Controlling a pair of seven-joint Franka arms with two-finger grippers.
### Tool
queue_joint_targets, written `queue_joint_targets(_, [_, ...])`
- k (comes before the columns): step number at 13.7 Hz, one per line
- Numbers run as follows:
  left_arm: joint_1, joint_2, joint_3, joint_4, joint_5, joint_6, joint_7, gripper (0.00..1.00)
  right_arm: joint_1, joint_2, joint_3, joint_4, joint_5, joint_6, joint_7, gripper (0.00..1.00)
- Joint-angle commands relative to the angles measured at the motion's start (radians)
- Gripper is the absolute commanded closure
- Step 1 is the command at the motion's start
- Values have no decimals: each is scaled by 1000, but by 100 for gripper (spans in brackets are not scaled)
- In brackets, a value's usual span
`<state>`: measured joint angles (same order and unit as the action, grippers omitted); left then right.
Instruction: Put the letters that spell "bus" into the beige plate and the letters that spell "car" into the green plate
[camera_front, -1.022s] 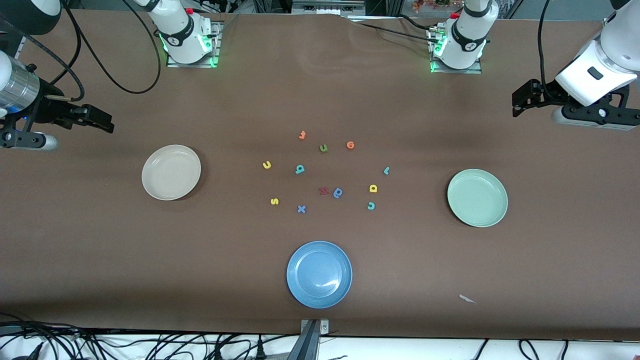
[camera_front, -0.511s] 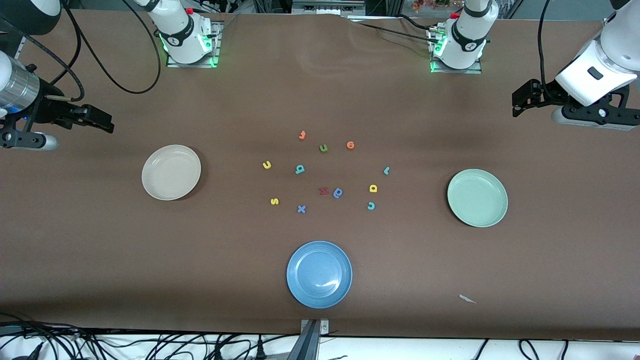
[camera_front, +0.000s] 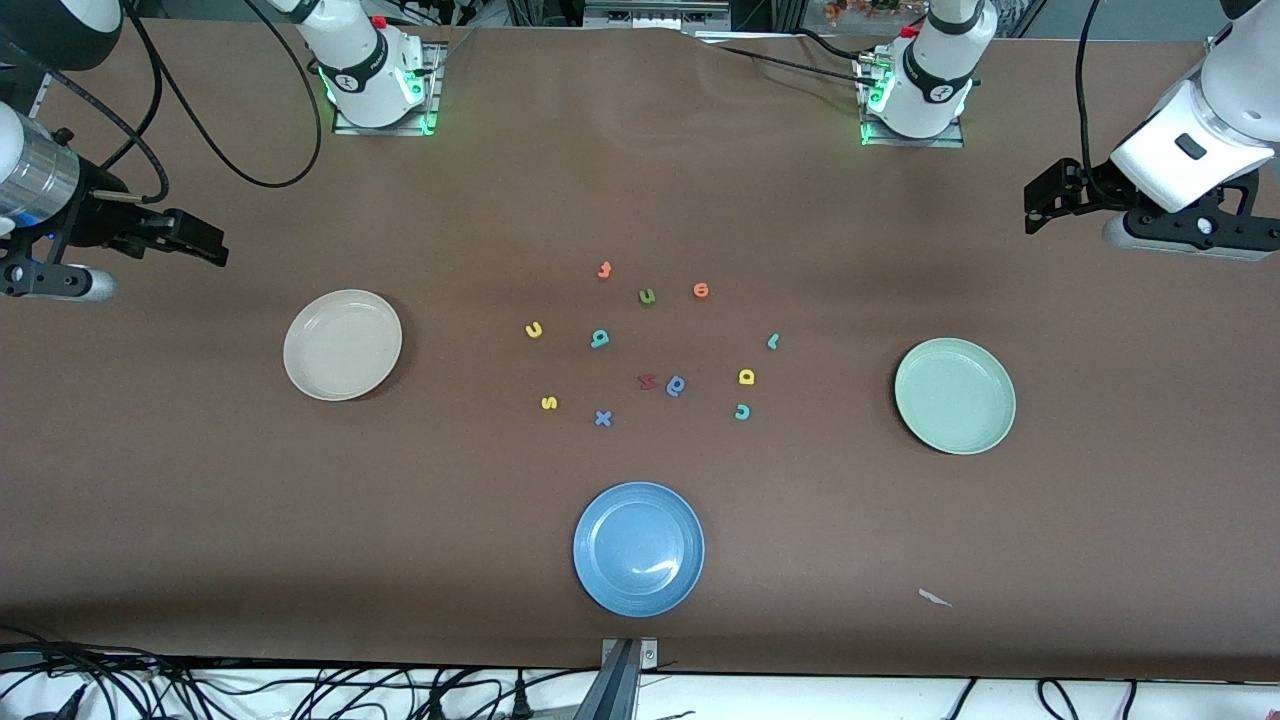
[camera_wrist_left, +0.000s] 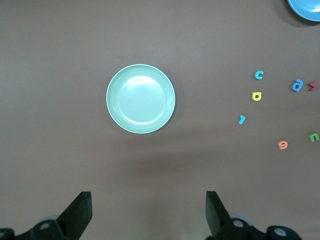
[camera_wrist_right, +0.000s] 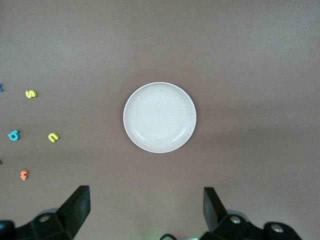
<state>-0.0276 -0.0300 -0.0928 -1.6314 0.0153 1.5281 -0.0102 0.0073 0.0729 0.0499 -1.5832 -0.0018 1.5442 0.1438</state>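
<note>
Both grippers hang with jaws spread and empty, right gripper above the beige plate, left gripper above the green plate, letters mid-surface between them, yellow u toward the right arm's end.

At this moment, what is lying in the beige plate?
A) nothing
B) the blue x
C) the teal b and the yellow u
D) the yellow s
A: the beige plate shows a bare bowl in the front and right wrist views, while the yellow s, yellow u and teal b all lie on the brown table.
</note>
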Motion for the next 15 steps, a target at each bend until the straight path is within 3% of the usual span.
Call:
queue_joint_targets(1, [8,12,4,28,-17,-22,27,0,-10,-2,4,5,20,-15,-4,0])
queue_joint_targets(9, [14,10,2,28,-15,-23,26,0,-9,-1,10,-12,35,-9,6,0])
queue_joint_targets(15, [11,16,-4,42,-14,-39,26,0,94,28,39,-116,54,152,213,0])
